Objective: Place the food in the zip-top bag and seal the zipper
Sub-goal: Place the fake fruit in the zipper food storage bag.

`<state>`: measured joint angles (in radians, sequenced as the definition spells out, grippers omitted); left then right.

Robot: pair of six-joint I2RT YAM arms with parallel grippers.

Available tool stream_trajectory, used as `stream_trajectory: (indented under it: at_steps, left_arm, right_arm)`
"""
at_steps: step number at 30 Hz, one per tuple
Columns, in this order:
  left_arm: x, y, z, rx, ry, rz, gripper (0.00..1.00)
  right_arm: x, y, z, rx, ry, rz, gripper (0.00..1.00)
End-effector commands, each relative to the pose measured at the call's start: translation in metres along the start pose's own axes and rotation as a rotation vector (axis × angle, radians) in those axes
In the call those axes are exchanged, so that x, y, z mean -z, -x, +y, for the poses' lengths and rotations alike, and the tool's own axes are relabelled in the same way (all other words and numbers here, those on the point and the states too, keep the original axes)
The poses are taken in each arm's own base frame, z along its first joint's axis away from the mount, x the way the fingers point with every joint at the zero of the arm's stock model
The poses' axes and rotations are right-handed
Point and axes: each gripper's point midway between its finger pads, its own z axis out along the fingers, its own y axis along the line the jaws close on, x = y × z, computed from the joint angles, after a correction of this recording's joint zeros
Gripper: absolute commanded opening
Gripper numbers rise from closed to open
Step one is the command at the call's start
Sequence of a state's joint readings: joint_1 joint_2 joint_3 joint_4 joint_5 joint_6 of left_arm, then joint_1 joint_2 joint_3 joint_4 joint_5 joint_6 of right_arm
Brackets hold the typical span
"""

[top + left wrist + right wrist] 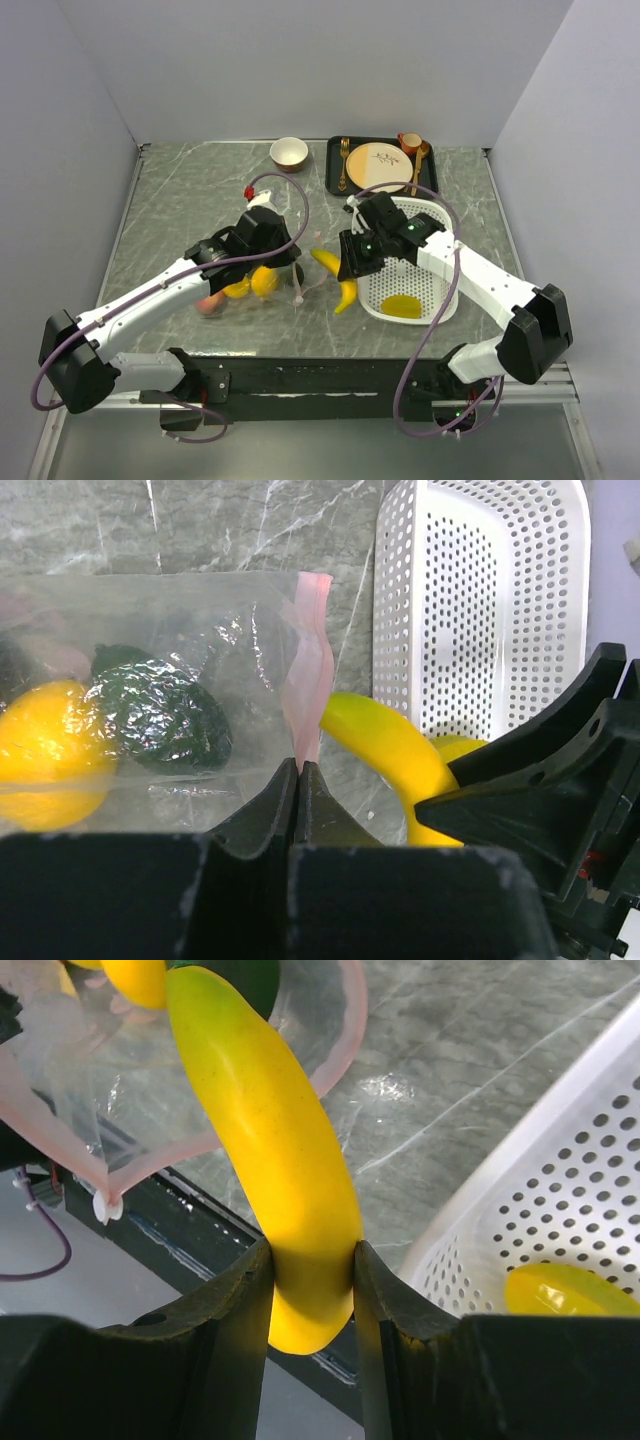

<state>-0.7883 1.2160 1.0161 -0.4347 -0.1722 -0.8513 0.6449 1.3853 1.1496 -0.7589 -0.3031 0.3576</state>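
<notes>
Yellow banana (280, 1190) sits clamped between my right gripper's (312, 1255) fingers, its upper end at the bag's (200, 610) open mouth, at 9 o'clock. My left gripper (298, 780) pinches the pink zipper (308, 670). A yellow fruit (45, 745) and a dark ball (160, 715) lie inside. At 3 o'clock of the banana, just beside it, the basket (560, 1190) holds a yellow piece (570, 1290).

The left arm (150, 292) stretches forward and rightward over the worktop (180, 200). The left tool (297, 772) has its fingers pressed together on the zipper (308, 670). The right arm (480, 272) folds back leftward, with the right tool (312, 1260) clamped across the banana (270, 1140), near the left tool.
</notes>
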Motion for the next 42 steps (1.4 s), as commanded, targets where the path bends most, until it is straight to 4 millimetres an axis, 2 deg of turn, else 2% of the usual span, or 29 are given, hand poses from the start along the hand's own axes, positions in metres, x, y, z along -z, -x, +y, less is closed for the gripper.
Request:
stream_trajectory:
  at_steps: [1, 8, 15, 20, 23, 28, 32, 37, 42]
  left_arm:
    - [0.01, 0.01, -0.012, -0.011, -0.046, -0.026, 0.01]
    - [0.011, 0.002, -0.013, -0.038, -0.064, 0.006, 0.01]
    - [0.011, -0.01, -0.015, -0.08, -0.1, 0.057, 0.01]
    - [0.012, -0.016, -0.012, -0.091, -0.1, 0.074, 0.01]
    - [0.013, -0.019, -0.008, -0.104, -0.094, 0.086, 0.01]
    - [0.015, -0.025, -0.002, -0.13, -0.08, 0.109, 0.01]
    - [0.016, -0.026, -0.002, -0.13, -0.079, 0.112, 0.01]
    - [0.019, -0.017, -0.017, -0.09, -0.129, 0.088, 0.01]
    - [0.021, -0.011, -0.03, -0.054, -0.174, 0.065, 0.01]
  right_arm:
    - [-0.001, 0.012, 0.014, 0.036, 0.042, -0.027, 0.36]
    - [-0.021, 0.054, 0.028, 0.066, 0.069, -0.033, 0.36]
    - [-0.041, 0.079, 0.035, 0.114, 0.081, 0.001, 0.37]
    - [-0.042, 0.1, 0.045, 0.133, 0.114, -0.02, 0.42]
    - [-0.044, 0.106, 0.048, 0.123, 0.143, -0.018, 0.43]
    - [-0.041, 0.098, 0.059, 0.157, 0.273, 0.025, 0.43]
    - [-0.046, 0.097, 0.05, 0.096, 0.265, 0.024, 0.43]
    - [-0.058, 0.096, 0.048, -0.01, 0.222, -0.01, 0.41]
    - [-0.068, 0.101, 0.07, -0.072, 0.176, -0.093, 0.41]
